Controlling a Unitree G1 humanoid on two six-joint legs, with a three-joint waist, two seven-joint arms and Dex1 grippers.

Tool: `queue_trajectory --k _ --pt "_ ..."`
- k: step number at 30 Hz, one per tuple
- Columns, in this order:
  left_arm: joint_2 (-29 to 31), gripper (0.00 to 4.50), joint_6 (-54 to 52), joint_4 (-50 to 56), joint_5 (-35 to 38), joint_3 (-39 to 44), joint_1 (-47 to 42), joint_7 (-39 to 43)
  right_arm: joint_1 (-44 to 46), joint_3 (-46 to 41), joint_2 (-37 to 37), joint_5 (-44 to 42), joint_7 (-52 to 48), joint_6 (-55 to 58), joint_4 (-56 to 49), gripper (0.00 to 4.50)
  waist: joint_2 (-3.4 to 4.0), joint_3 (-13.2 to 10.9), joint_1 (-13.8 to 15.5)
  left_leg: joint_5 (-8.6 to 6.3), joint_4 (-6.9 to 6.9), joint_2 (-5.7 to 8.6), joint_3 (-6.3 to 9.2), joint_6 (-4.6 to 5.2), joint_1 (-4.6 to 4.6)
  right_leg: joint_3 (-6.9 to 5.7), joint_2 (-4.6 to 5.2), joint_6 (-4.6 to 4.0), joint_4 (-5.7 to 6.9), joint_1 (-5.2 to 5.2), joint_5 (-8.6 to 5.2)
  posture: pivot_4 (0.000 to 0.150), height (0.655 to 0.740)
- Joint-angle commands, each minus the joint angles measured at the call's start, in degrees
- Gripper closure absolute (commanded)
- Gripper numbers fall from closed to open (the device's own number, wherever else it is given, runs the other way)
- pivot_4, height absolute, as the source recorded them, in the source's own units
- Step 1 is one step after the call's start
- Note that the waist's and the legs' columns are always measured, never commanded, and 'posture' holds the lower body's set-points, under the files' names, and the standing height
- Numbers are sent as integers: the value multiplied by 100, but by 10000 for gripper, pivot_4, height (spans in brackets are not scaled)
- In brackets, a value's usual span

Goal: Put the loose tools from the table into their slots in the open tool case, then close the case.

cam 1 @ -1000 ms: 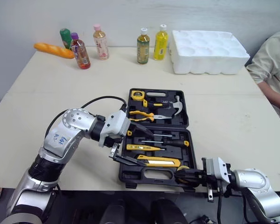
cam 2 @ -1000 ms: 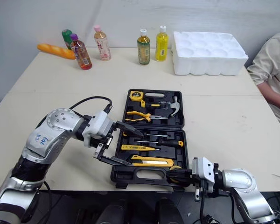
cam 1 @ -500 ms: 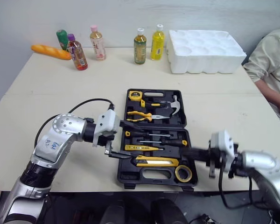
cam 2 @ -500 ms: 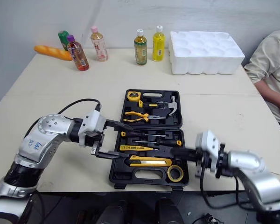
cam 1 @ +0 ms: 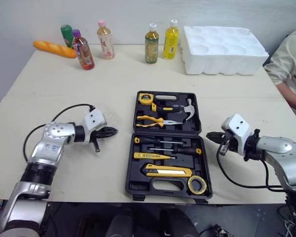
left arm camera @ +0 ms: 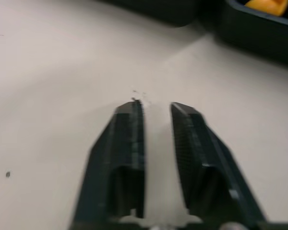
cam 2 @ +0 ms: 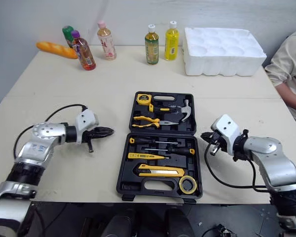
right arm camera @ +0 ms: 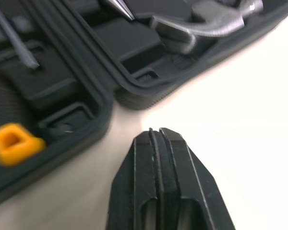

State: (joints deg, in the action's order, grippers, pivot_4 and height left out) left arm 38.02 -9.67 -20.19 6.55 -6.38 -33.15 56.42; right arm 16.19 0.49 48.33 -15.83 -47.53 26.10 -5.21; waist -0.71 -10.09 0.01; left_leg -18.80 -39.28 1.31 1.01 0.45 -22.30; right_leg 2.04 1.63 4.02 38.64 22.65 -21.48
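We log black plastic tool case (cam 1: 164, 186) open on beige table (cam 1: 64, 89).
L gripper (cam 1: 113, 131) slightly parted, R gripper (cam 1: 209, 136) clenched, both empty beside it.

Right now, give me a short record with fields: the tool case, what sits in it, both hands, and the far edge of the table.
Case: black plastic tool case, open flat on the beige table
Far half: yellow tape measure, steel-headed hammer, yellow-handled pliers
Near half: black-handled screwdrivers, yellow utility knife, yellow tape roll
Left hand: narrowly open, empty, left of the case
Right hand: shut, empty, right of the case
Far edge: five drink bottles, bread loaf, white foam tray
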Motion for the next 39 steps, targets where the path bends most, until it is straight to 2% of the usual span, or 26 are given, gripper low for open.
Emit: queue_trajectory --k 1,8,19,39 --pt "-263 43957 165 -234 -141 -123 -245 -102 153 124 -76 243 -2 -164 76 45000 0 0 -5 2 0 0 0 -1 1 0 0 0 -1 1 0 1500 7400" --pt "-836 43957 -37 -194 -233 -290 -351 -243 418 491 -376 474 -131 -251 118 45000 0 0 -14 5 2 -1 0 -6 2 1 -4 0 27 5 0 1500 7400" --pt "-1133 43957 -855 599 -72 -282 -193 -296 694 532 -596 540 -258 0 43 45000 -1 1 -11 7 2 -1 1 -9 5 1 -4 0 26 4 0 1500 7400" --pt "-1115 43957 -1495 1508 35 -176 203 -250 841 500 -628 828 -257 -91 300 45000 -1 1 -19 8 3 -1 1 -10 5 2 -4 0 23 4 0 1500 7400"
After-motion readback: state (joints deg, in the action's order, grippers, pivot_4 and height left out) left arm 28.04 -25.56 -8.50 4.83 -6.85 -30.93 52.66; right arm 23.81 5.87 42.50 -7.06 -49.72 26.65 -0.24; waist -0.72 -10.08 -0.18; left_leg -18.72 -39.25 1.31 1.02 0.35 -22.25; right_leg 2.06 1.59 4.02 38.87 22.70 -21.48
